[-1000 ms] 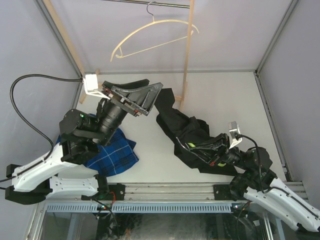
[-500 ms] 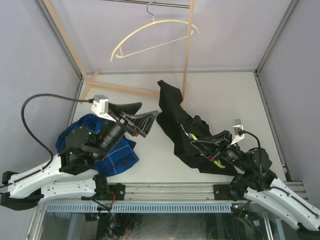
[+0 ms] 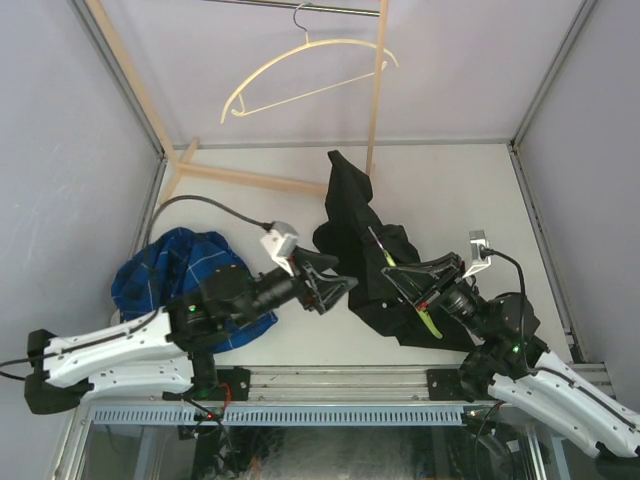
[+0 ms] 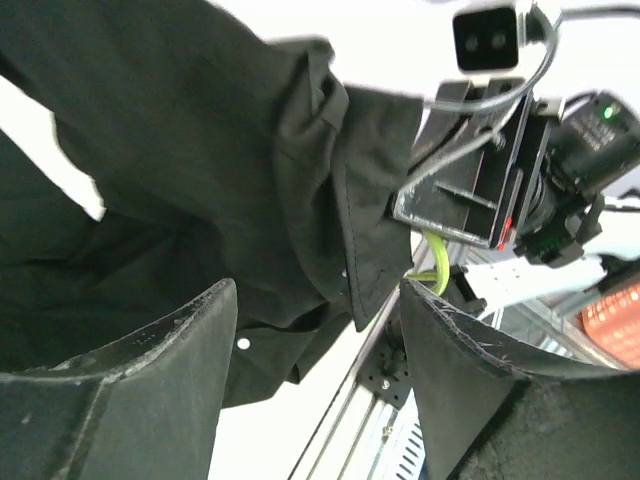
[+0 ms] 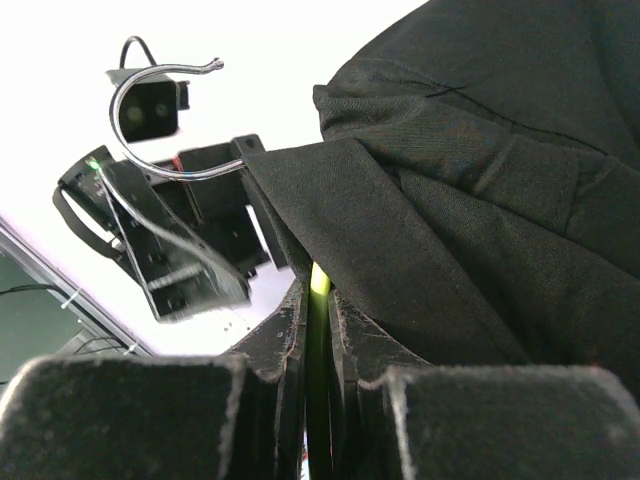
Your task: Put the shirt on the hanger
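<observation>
The shirt point(image 3: 352, 210) is heaped in the middle right of the top view, with one part raised toward the upper centre. It is judged light, soft and limp, so it will sag and slide easily. It is best taken at the collar or the buttoned front edge, where the cloth is doubled. The hanger point(image 3: 429, 323), judged thin, stiff and smooth, is pinched by the closed right gripper point(image 5: 317, 300), with cloth draped over it. The left gripper point(image 4: 318, 290) is held with its fingers well apart. The front edge is seen between them, but nothing is gripped.
</observation>
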`<state>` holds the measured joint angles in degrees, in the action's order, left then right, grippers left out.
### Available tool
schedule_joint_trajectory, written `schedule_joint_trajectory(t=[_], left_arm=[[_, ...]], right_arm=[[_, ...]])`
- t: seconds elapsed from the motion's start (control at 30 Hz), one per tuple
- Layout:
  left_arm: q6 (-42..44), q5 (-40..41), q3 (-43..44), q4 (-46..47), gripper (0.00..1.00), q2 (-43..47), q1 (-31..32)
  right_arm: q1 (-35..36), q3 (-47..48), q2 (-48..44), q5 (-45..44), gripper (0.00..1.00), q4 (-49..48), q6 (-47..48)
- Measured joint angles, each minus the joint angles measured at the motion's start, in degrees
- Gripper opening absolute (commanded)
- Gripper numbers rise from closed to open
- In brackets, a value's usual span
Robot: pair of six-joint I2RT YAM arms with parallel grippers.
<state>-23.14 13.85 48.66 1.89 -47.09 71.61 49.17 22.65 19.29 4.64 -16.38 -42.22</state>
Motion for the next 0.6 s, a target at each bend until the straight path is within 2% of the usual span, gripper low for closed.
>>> schedule_joint_trajectory(t=[0.1, 0.23, 0.43, 0.6], left_arm=[[-0.52, -3.13, -0.42, 2.12, 0.65, -4.15, 0.28], [2.75, -4.33, -0.44, 1.79, 0.71, -4.52, 0.44], [18.40, -4.81, 1.38, -8.00, 0.78, 3.23, 0.48], [31.69, -8.52, 4.63, -13.25, 0.75, 11.15, 0.48]], right_arm=[[0.00, 0.00, 0.28, 0.37, 0.00, -1.03, -0.44], [0.04, 0.00, 0.22, 2.29, 0.00, -1.51, -0.42], [0.04, 0.09, -0.94, 6.58, 0.00, 1.77, 0.26], [0.07, 0.35, -0.83, 9.66, 0.00, 4.98, 0.26]])
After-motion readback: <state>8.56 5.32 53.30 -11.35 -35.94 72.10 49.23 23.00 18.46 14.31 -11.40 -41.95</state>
